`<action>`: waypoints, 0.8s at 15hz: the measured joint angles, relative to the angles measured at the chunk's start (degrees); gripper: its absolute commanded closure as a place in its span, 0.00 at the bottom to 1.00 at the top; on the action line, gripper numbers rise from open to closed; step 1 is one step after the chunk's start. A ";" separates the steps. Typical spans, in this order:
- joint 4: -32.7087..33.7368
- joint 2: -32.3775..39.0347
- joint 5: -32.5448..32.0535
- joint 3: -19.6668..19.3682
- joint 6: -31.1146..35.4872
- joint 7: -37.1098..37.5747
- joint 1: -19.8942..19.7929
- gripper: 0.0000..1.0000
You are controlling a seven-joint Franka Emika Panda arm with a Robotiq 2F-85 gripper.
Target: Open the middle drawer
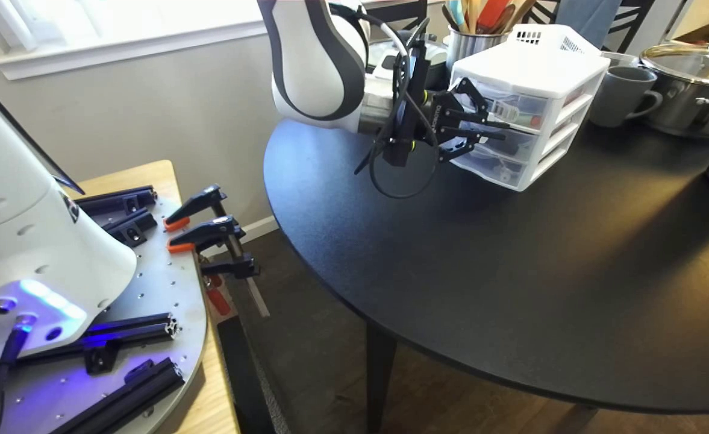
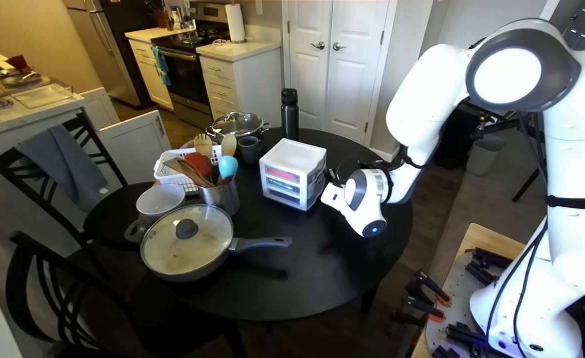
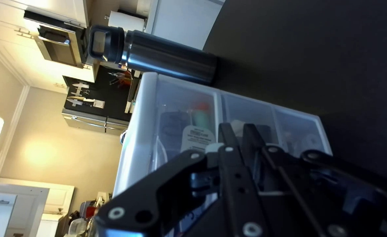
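Observation:
The small white-framed drawer unit (image 1: 526, 66) stands on the black table, its clear drawer fronts facing my arm; it also shows in an exterior view (image 2: 294, 153). The translucent middle drawer (image 1: 518, 143) lies between its twins and looks shut. In the wrist view the unit appears sideways, with a pale item and a dark item behind the middle drawer front (image 3: 251, 110). My gripper (image 1: 505, 131) is at that front. In the wrist view its fingertips (image 3: 238, 127) overlap the middle drawer with a narrow gap between them. Whether a drawer lip lies deeper between the fingers is hidden.
A dark bottle (image 2: 290, 114), a grey mug (image 2: 249, 148) and a lidded pot (image 2: 237, 127) stand behind the unit. A utensil holder (image 2: 222, 196), a white basket (image 2: 170, 166) and a lidded pan (image 2: 188, 243) stand beside it. The black table (image 1: 480, 271) has a rounded edge.

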 measured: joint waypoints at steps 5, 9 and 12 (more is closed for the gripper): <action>-0.19 -0.01 -0.82 0.36 -0.18 0.38 -0.05 0.94; -0.68 0.09 -8.00 0.64 -0.26 3.56 -0.12 0.49; -0.93 0.09 -7.72 -1.37 -0.27 5.43 5.22 0.81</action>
